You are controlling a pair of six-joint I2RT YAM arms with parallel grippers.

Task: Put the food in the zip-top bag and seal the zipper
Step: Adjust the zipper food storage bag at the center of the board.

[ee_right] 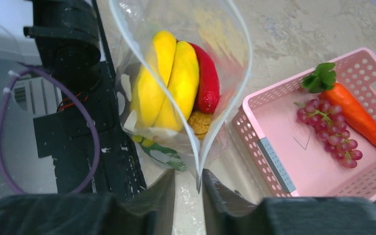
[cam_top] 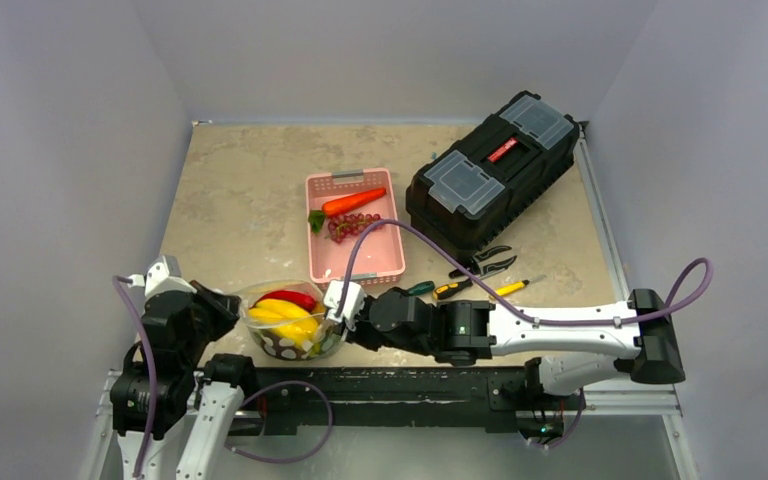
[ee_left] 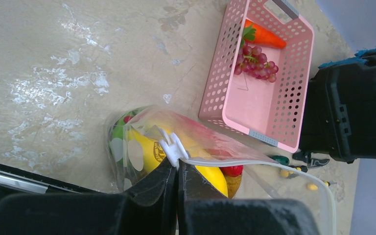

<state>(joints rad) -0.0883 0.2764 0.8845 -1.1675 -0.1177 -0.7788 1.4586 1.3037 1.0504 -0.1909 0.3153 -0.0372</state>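
Note:
The zip-top bag [cam_top: 292,347] stands open near the front edge, holding the yellow banana bunch [cam_top: 282,314], a red piece [cam_top: 291,297] and a brownish piece [ee_right: 199,122]. My left gripper [ee_left: 178,165] is shut on the bag's mouth edge, just below the white slider [ee_left: 175,147] of the zipper [ee_left: 225,160]. My right gripper [ee_right: 188,177] is open at the other end of the bag's mouth. The bag's corner [ee_right: 198,182] hangs between its fingers, against the right one. The orange carrot [cam_top: 353,202] and dark-red grapes [cam_top: 355,225] lie in the pink basket [cam_top: 380,273].
A black toolbox [cam_top: 490,170] stands at the back right. Pliers [cam_top: 487,262] and three screwdrivers [cam_top: 450,290] lie between it and my right arm. The basket is just behind the bag. The arms' black base rail [cam_top: 400,385] runs along the front edge.

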